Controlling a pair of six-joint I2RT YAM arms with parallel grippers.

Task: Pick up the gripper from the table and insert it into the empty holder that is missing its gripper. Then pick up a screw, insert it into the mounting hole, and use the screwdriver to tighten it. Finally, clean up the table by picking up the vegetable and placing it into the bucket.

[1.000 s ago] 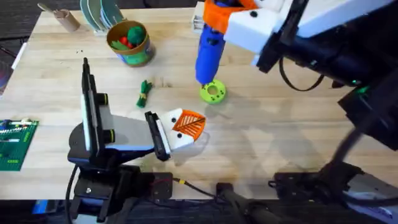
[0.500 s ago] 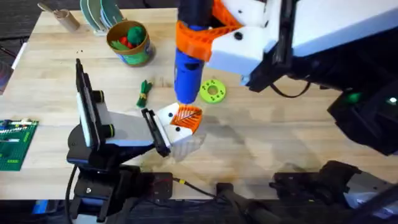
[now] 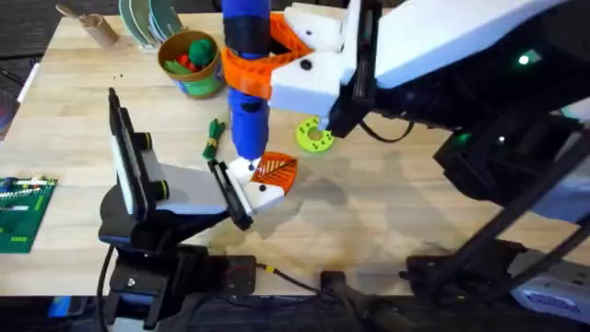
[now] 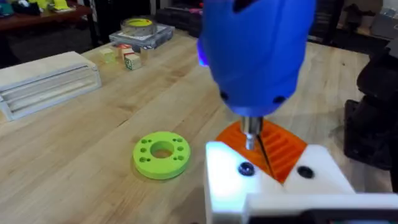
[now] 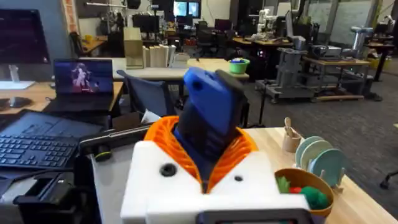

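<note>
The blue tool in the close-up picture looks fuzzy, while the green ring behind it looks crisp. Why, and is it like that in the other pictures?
Left wrist view: the screwdriver sits close to the lens and out of focus, while the green disc is sharp. Overhead view: the right arm rises near the camera, large and soft-edged. Right wrist view: the screwdriver is fairly soft, with the room behind it sharper.
</note>
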